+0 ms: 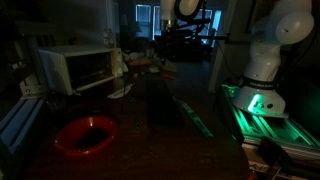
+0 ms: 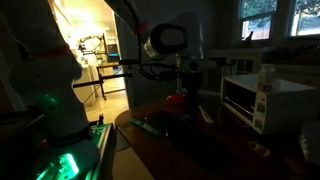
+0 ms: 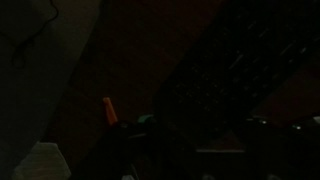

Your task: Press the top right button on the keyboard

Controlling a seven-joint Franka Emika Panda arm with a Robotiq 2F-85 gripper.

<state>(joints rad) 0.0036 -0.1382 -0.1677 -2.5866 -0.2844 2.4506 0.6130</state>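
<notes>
The scene is very dark. The keyboard [image 1: 165,105] is a long black slab lying in the middle of the table, beyond the red bowl [image 1: 85,135]. In the wrist view its key rows [image 3: 240,60] show faintly at the upper right. My gripper [image 2: 187,85] hangs from the arm above the table, near the red bowl [image 2: 177,100] as seen from there. Its fingers are lost in the dark, so I cannot tell whether they are open or shut, or whether they touch the keyboard.
A white toaster oven [image 1: 75,68] stands at the back of the table and also shows in an exterior view [image 2: 260,100]. A thin green-lit strip [image 1: 195,115] lies beside the keyboard. The robot base [image 1: 262,70] stands on a green-lit platform [image 1: 262,115].
</notes>
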